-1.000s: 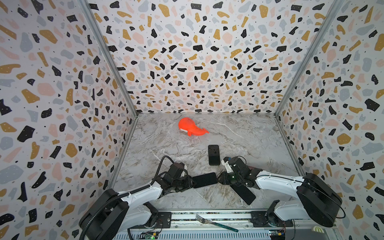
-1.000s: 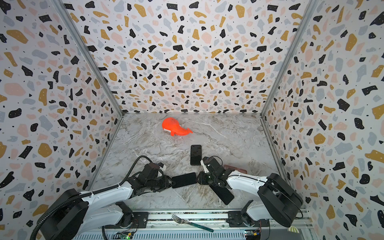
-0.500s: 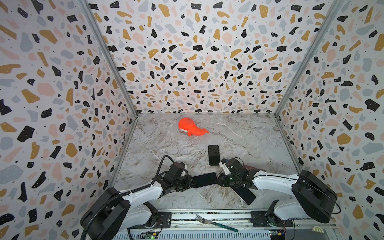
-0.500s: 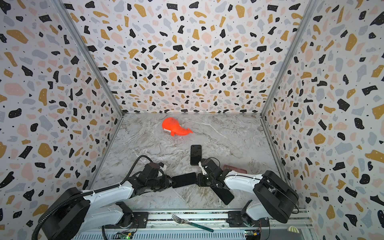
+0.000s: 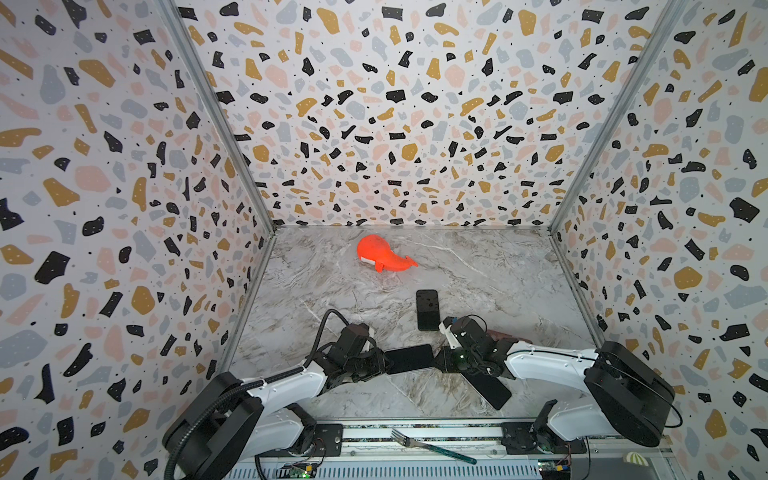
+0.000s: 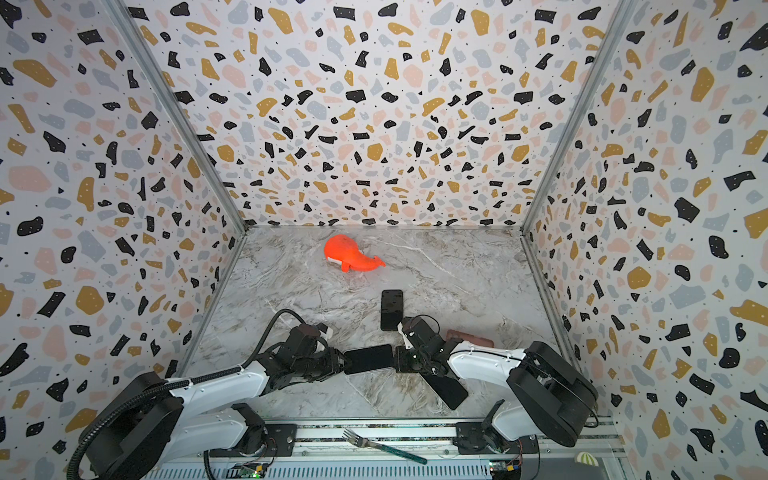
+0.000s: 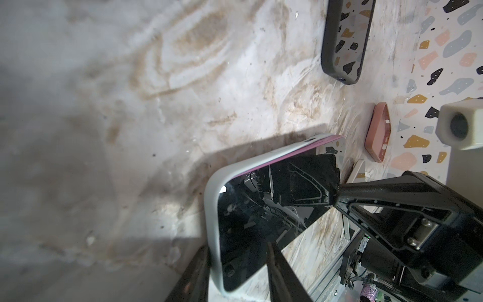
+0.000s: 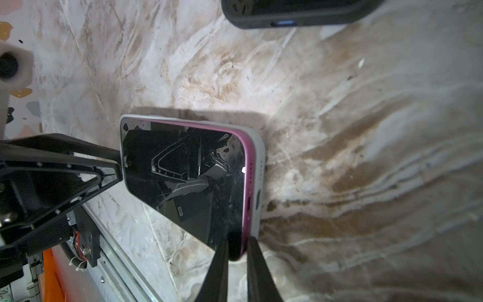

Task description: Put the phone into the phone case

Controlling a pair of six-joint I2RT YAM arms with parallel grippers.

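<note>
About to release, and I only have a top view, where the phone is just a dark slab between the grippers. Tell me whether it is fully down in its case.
Observer: Not fully. In the right wrist view the phone shows a pink side edge standing proud of the white case at the port end, the end the right gripper pinches.
Operator: Now check the other end.
Observer: In the left wrist view, the end clamped by the left gripper looks seated. The case rim wraps the screen there, and pink shows only farther along the side.
</note>
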